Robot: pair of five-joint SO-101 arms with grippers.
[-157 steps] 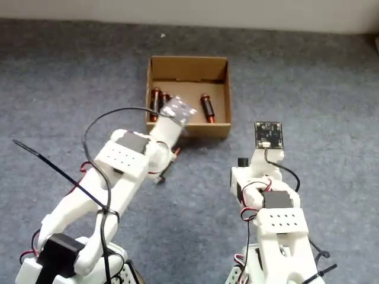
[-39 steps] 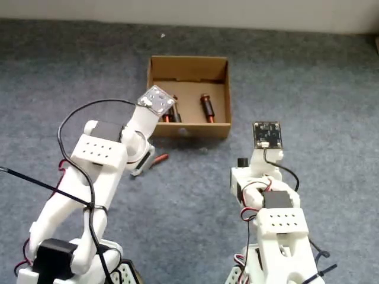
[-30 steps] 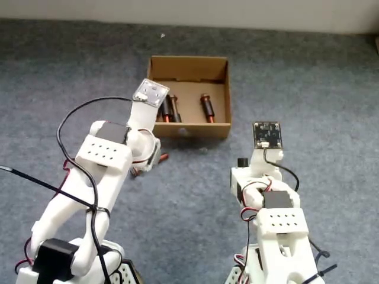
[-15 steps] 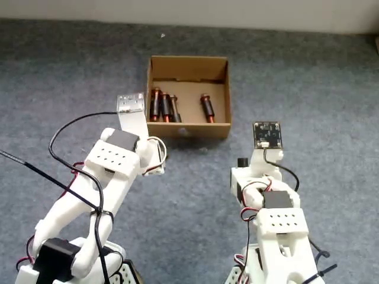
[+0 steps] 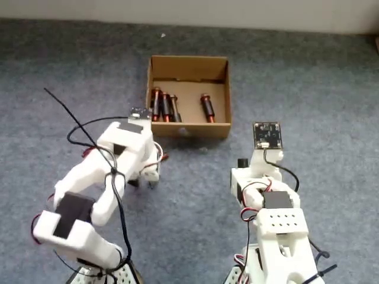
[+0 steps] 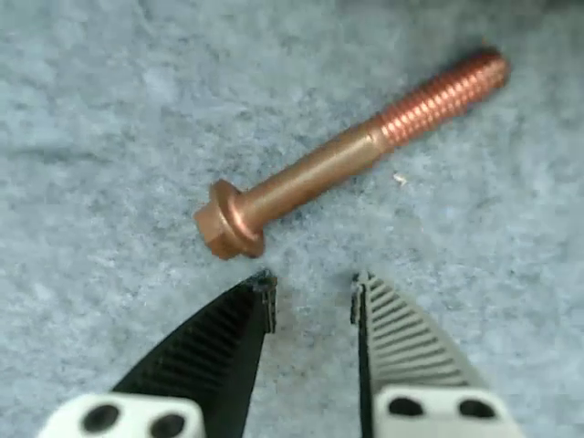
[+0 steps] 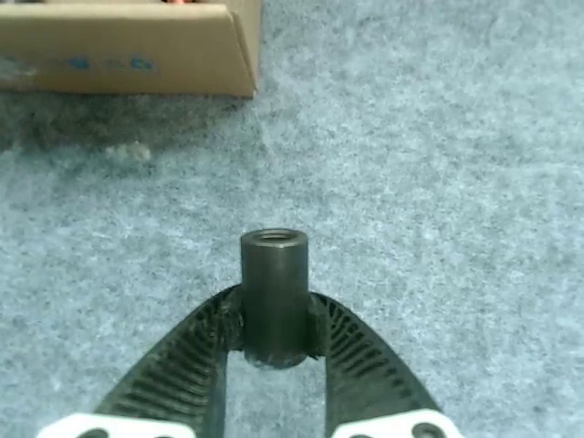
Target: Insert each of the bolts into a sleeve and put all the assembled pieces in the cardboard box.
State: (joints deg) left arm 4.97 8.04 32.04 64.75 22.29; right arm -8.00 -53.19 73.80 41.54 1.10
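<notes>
Bolt [image 6: 356, 151] near left pincer [image 6: 310, 287], right pincer [image 7: 274, 308] — clamping sleeve [image 7: 274, 278]

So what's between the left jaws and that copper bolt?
Only bare grey carpet lies between the left jaws and the bolt, in the left wrist view.

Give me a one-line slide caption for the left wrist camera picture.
Left gripper, jaws open, just short of the head of a copper bolt lying on grey carpet.

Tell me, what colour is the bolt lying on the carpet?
The bolt is shiny copper, clearest in the left wrist view.
</notes>
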